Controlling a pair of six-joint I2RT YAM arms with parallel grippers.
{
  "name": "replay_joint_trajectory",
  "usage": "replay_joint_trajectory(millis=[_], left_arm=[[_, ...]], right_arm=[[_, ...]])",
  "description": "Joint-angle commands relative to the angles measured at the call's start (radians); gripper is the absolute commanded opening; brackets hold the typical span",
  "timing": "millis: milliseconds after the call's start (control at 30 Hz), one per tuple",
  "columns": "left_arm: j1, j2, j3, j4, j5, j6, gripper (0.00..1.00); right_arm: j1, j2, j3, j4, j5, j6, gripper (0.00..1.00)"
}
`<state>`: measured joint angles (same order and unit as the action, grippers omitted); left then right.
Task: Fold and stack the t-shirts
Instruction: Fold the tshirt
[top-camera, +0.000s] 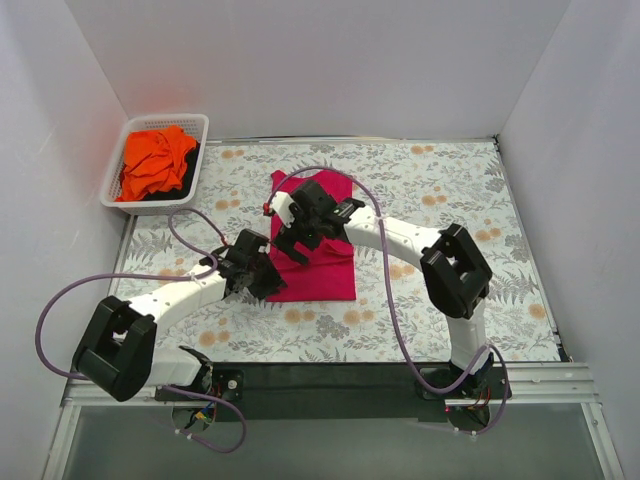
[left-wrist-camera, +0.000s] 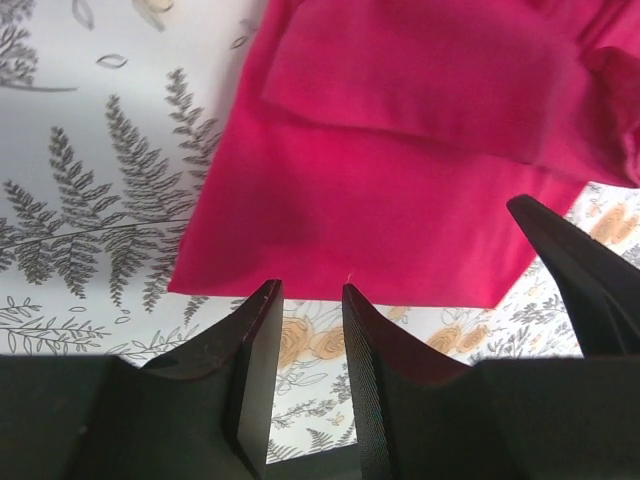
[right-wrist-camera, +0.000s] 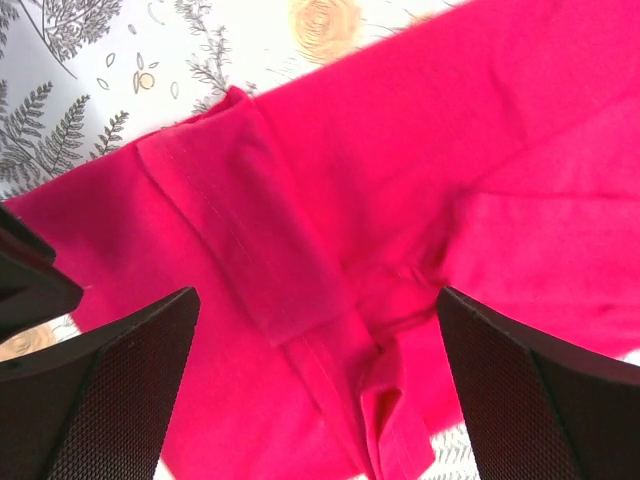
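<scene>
A magenta-pink t-shirt (top-camera: 325, 275) lies partly folded on the patterned table, its folded layers and a sleeve hem (right-wrist-camera: 250, 240) bunched under the right arm. My right gripper (top-camera: 297, 240) (right-wrist-camera: 317, 295) hovers over the middle of this shirt, jaws wide open with nothing between them. My left gripper (top-camera: 262, 280) (left-wrist-camera: 305, 292) sits at the shirt's near left edge (left-wrist-camera: 350, 275). Its jaws stand a narrow gap apart and the shirt's edge and the table show between them. An orange t-shirt (top-camera: 155, 165) lies crumpled in the basket at the far left.
The white slatted basket (top-camera: 165, 120) stands in the far left corner, against the white walls. A dark cloth lies under the orange shirt in it. Purple cables (top-camera: 385, 280) loop from both arms over the table. A black fingertip (left-wrist-camera: 570, 260) juts in beside the shirt's right edge.
</scene>
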<state>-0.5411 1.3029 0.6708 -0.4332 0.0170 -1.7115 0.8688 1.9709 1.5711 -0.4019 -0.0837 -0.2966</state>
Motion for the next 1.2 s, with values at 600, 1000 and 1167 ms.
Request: replay_joint_trajectory(millis=[600,1000,1167], left_arm=[[-0.002,0.052,-0.096,0.057,0.024,-0.128,0.26],[-0.003,0.044,-0.111,0.059,0.031,-0.142,0.25],[-0.003,0.033,-0.116,0.056,0.032,-0.148,0.25]], right_arm=[[0.068,0.160,0.024,0.101,0.136,-0.161,0.92],[0.064,0.180,0.059,0.161,0.346,-0.219,0.91],[0.033,0.206,0.139,0.189,0.435,-0.263,0.91]])
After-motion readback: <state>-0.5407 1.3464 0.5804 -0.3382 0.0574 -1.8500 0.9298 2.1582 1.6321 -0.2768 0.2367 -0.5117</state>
